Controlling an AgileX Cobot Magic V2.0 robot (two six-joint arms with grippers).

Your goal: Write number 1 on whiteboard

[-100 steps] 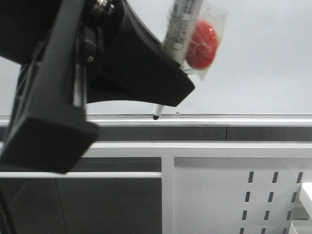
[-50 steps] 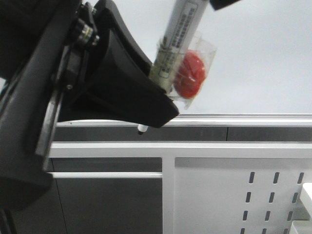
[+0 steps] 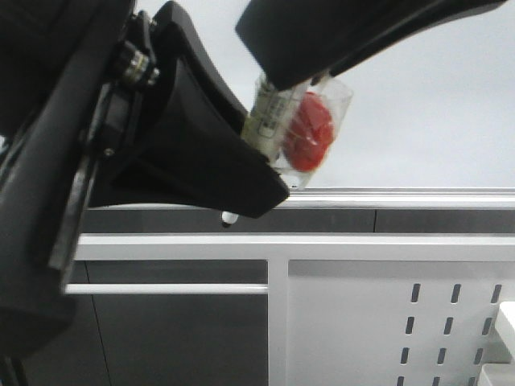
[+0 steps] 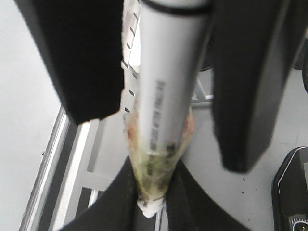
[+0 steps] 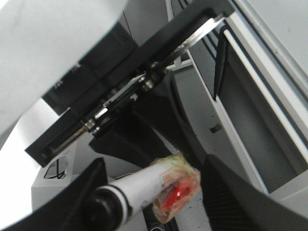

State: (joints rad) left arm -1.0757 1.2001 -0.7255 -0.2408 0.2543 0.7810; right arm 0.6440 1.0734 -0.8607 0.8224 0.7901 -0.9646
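My left gripper (image 3: 241,205) fills the left of the front view, shut on a white marker pen (image 3: 269,121) that has a red piece in clear wrap (image 3: 310,133) taped to it. The pen's tip (image 3: 229,218) pokes out just below the silver rail (image 3: 402,197) of the whiteboard (image 3: 426,96). In the left wrist view the pen (image 4: 168,96) is pinched low in the left gripper (image 4: 154,204). My right gripper (image 5: 159,192) is open, its fingers (image 4: 91,57) straddling the pen's upper end (image 5: 137,185). The number 1 is out of view.
Below the rail a white metal frame (image 3: 278,305) runs across, with a perforated white panel (image 3: 386,322) at the lower right and dark panels (image 3: 177,338) to its left. A dark device (image 4: 293,192) lies on the grey table surface.
The right gripper has come in from the upper right over the pen's top end. The left gripper and pen have shifted down and left, the tip dropping from the rail to just below it.
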